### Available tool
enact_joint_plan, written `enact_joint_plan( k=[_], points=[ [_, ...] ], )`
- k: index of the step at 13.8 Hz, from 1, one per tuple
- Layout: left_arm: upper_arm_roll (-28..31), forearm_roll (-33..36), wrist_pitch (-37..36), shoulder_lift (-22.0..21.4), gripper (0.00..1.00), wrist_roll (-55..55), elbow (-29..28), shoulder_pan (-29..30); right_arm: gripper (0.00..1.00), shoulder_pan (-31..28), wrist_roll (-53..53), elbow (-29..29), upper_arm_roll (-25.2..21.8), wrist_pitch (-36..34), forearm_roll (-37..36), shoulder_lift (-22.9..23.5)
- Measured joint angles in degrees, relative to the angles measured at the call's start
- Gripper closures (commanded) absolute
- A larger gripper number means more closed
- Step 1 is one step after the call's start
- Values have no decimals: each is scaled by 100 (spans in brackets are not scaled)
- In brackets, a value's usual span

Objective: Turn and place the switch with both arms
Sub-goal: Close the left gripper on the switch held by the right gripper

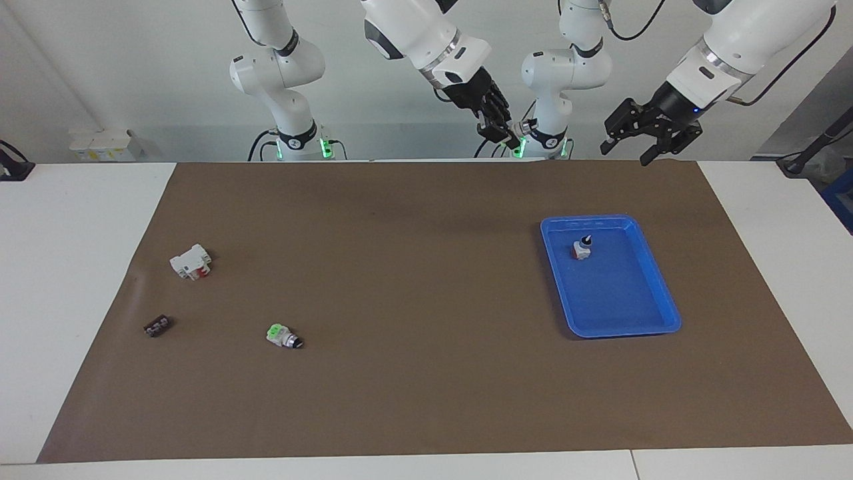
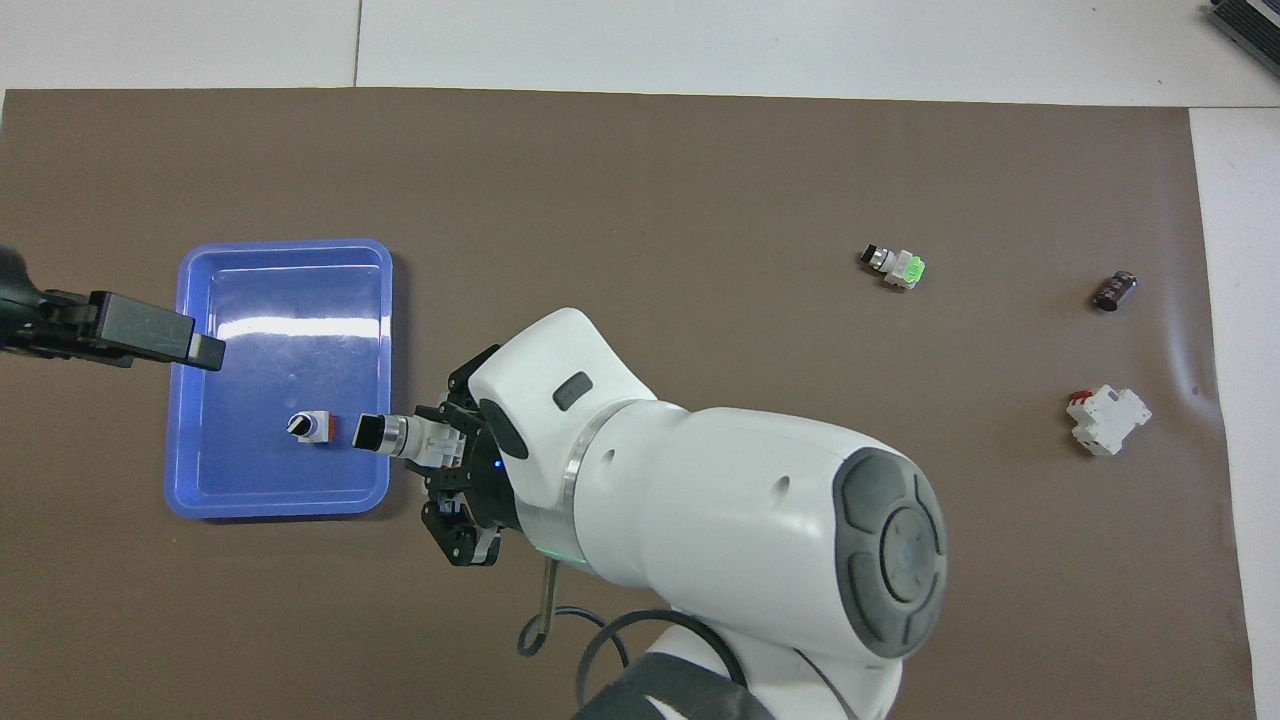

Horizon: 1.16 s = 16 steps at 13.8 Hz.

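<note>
Switch position: you will find it clamped in the right pincer, raised in the air, lying roughly level with its black knob tip pointing toward the blue tray. In the overhead view the knob tip overlaps the tray's rim at the edge toward the right arm's end of the worktop; the facing view shows the switch held high, well clear of the tray.

Right pincer: fingers pressed together on the switch's whitish rear block.

Left pincer: fingers spread, holding nothing, hanging in the air above the tray's rim, on the side toward the left arm's end of the worktop. In the overhead view one fingertip overlaps the tray's rim.

Inside the tray, a red-based switch stands upright, in the part nearer to the robots.

Well apart from the tray, toward the right arm's end, you can see a green-block switch, a white breaker and a small dark part on the mat.
</note>
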Motion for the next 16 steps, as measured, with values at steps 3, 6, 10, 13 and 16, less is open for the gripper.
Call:
enact_joint_plan(
  k=[3,6,10,13,16],
  points=[
    [-18,-723,-98,-4,20,51,-7,-6,100,0,2,8,0,5,-1,22],
    [-15,-1495,-162,-125,34,571,-293,-9,100,9,4,13,0,5,-2,23],
    [-6,-2417,-18,-563,50,998,-1168,-9,100,133,14,13,1,5,-3,28],
    [-11,-2590,59,-730,50,1043,-1416,-9,100,137,15,13,1,5,-3,34],
    [-10,-2624,59,-791,59,1046,-1513,-9,100,137,15,13,-2,5,-3,37]
  ],
)
